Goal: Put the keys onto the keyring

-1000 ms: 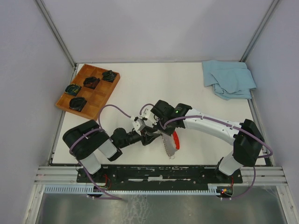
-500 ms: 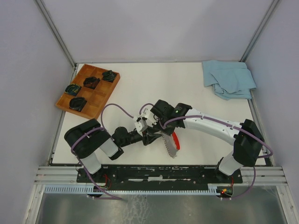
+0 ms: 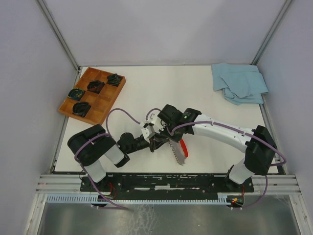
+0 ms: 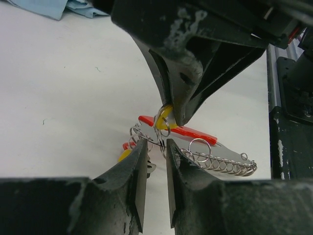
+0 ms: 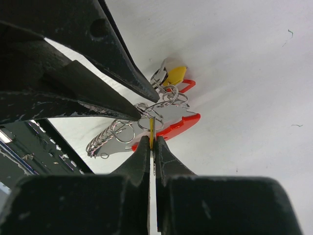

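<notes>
The keyring is held above the white table, with a red strap [image 4: 193, 132], a silver beaded chain [image 4: 225, 164] and thin wire rings [image 4: 199, 148]; the top view shows it too [image 3: 182, 147]. My right gripper [image 5: 151, 142] is shut on a yellow-headed key [image 5: 151, 131], seen edge-on, with its head [image 4: 165, 117] at a ring. My left gripper [image 4: 156, 144] is closing on a thin ring of the keyring [image 4: 161, 142], jaws a narrow gap apart. A second yellow-headed key [image 5: 175, 75] is beside the strap. In the top view the left gripper [image 3: 152, 142] and right gripper [image 3: 160, 139] meet tip to tip.
A wooden tray [image 3: 104, 102] with black coiled items [image 3: 81, 108] stands at the back left. A blue cloth [image 3: 239, 82] lies at the back right. The table's near edge and a black rail [image 4: 291, 122] run close in front of the keyring.
The left gripper and its wrist have edged slightly towards the keyring. The right arm and the keyring have hardly moved.
</notes>
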`<state>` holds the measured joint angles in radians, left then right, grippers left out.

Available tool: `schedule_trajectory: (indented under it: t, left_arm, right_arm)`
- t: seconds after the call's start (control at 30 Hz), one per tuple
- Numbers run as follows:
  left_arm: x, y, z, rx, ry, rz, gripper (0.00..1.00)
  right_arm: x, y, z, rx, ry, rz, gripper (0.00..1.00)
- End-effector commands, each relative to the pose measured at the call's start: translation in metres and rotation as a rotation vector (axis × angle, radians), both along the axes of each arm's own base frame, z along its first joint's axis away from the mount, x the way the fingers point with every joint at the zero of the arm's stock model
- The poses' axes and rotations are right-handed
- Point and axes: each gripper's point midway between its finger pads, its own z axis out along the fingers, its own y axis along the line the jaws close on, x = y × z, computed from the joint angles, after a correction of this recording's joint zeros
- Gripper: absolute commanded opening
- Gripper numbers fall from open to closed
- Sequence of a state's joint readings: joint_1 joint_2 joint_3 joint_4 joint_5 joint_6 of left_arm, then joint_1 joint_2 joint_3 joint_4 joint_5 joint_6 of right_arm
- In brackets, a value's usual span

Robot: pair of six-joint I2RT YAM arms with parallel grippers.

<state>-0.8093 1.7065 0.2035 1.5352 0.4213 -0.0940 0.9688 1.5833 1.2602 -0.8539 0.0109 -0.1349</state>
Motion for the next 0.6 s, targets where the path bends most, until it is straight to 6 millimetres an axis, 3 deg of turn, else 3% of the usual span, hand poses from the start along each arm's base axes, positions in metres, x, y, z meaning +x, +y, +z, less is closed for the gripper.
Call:
schedule_trajectory:
  t: [0.0, 0.4, 0.57]
  left_arm:
    - [0.004, -0.008, 0.051, -0.135, -0.2, -0.02, 0.27]
    - [0.001, -0.014, 0.049, -0.138, -0.181, -0.062, 0.17]
    - [-0.002, -0.015, 0.051, -0.144, -0.187, -0.077, 0.03]
  right_arm:
    - [0.005, 0.019, 0.032, 0.12, -0.052, 0.01, 0.01]
    - [0.0, 0.025, 0.043, 0.166, -0.04, 0.022, 0.01]
    - [-0.002, 0.023, 0.045, 0.168, -0.04, 0.031, 0.01]
